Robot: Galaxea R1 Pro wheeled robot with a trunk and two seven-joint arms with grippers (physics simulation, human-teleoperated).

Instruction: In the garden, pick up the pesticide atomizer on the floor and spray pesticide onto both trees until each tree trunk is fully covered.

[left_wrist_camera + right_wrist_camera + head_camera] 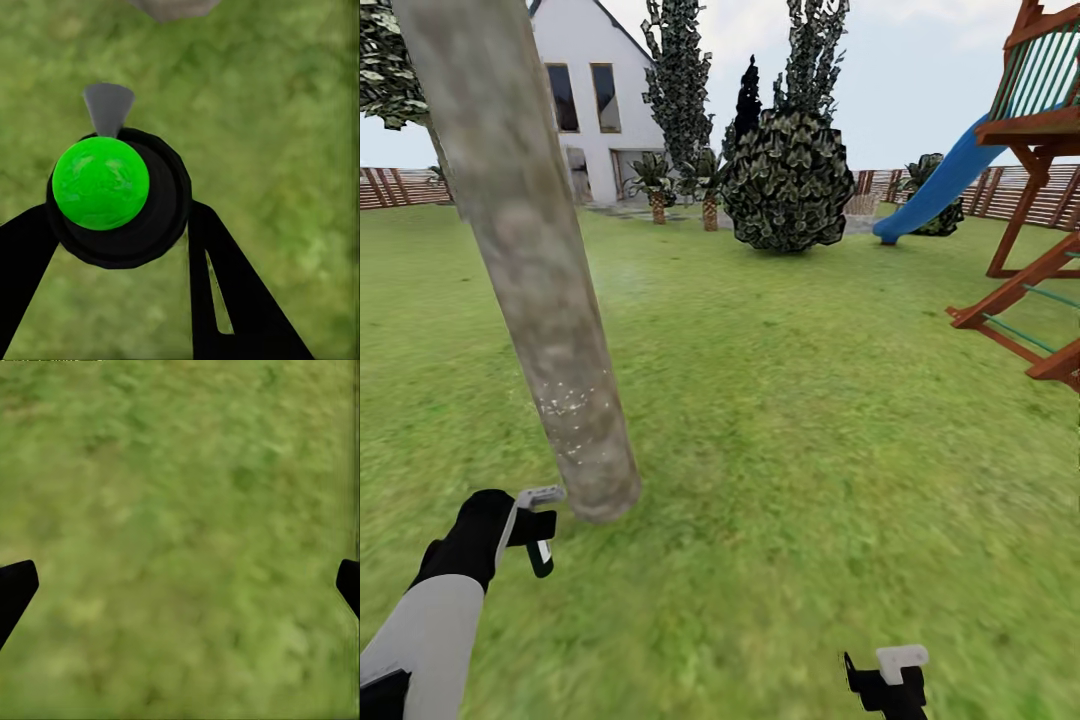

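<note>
Already the left claw (120,247) is clamped on the pesticide atomizer (116,195) beside the tree trunk (525,260), barely speckled near its base, while the right claw (180,585) gapes empty; 1 more tree seemingly remains.

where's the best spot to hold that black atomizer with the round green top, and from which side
Grip the black body just under the round green top, coming in from the two flanks, as the left gripper does now. The body looks round and even there, so each finger sits flat, and the grey nozzle stays free to point at the mottled beige-grey trunk.
</note>
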